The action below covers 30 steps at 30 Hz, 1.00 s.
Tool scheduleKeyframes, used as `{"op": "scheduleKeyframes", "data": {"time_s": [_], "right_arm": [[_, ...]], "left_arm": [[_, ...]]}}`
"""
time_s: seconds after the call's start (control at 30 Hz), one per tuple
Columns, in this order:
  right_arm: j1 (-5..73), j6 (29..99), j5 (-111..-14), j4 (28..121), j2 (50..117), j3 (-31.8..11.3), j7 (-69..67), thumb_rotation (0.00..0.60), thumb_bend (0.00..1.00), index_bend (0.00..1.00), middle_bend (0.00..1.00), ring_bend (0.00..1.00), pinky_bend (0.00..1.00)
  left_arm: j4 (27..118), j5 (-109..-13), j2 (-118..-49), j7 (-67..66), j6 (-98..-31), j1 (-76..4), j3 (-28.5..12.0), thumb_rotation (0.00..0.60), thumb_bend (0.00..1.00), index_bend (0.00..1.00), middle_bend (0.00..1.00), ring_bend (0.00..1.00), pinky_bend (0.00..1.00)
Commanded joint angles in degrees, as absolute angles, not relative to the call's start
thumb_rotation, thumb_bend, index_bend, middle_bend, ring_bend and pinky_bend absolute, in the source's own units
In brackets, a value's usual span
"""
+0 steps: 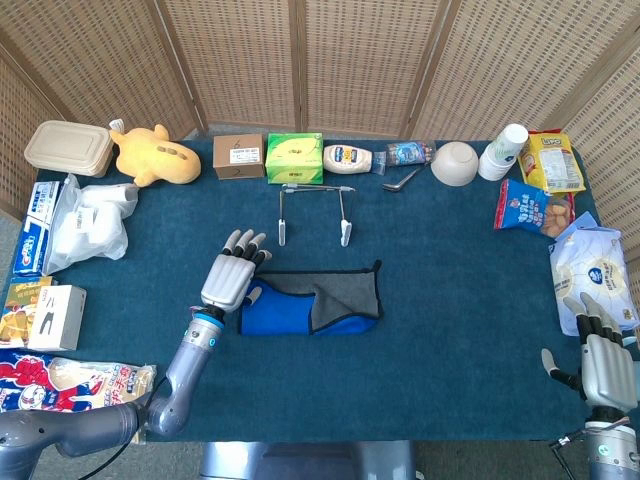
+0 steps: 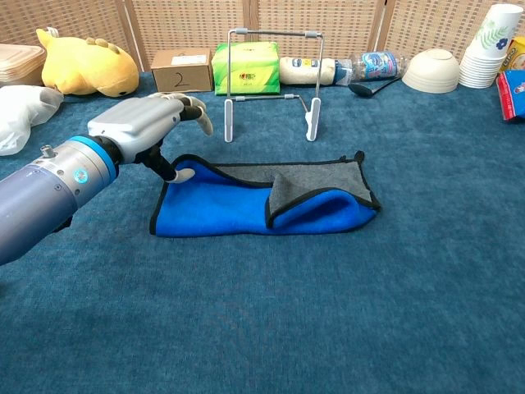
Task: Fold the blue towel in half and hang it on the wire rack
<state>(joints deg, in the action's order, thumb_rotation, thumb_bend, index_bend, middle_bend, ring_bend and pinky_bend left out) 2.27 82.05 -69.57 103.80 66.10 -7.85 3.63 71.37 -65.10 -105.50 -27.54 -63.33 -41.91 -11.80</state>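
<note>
The blue towel (image 1: 290,315) (image 2: 217,212) lies folded lengthwise on the table in front of me, its grey side turned up at the right end. My left hand (image 1: 228,281) (image 2: 144,123) hovers over the towel's left end with fingers stretched out and apart. Its thumb touches the towel's black-edged corner from the side and grips nothing. The wire rack (image 1: 313,188) (image 2: 271,34) stands upright just beyond the towel, bare. At the table's near right corner my right hand (image 1: 606,364) hovers with fingers apart, holding nothing; the chest view does not show it.
A yellow plush (image 1: 152,156), cardboard box (image 1: 238,157), green tissue box (image 1: 294,157), mayonnaise bottle (image 1: 353,159), bowl (image 1: 455,163) and paper cups (image 1: 502,151) line the far edge. Snack bags (image 1: 594,280) sit along the right side, plastic bags and boxes (image 1: 85,220) on the left.
</note>
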Motion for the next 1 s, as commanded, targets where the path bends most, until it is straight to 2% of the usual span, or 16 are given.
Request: {"op": "scheduleKeyframes", "data": {"time_s": [0.03,0.37,1.0], "right_arm": [[2.3,82.0,-69.6,103.7,66.1,-7.8,3.6,0.600,0.33,0.12,0.03,0.00,0.00],[2.3,81.9,-69.6,103.6,66.1,-7.9,3.4,0.600,0.33,0.12,0.03,0.00,0.00],[2.0,82.5,-69.5,104.6,65.7,-7.9,4.1,0.600,0.33,0.12,0.03,0.00,0.00]], "left_arm": [[72.0,-64.8,-105.2,-28.0,-63.1,-41.8,-11.7,0.600,0.40,0.24,0.09,0.00,0.00],[72.0,-64.5,-105.3,-29.1,-63.8,-42.0,-12.8,0.600,0.39,0.20,0.08,0.00,0.00],[61.0,-61.3,-109.7,-30.3,-59.6,-44.9,-14.8,0.600,0.39,0.20,0.07,0.00,0.00]]}}
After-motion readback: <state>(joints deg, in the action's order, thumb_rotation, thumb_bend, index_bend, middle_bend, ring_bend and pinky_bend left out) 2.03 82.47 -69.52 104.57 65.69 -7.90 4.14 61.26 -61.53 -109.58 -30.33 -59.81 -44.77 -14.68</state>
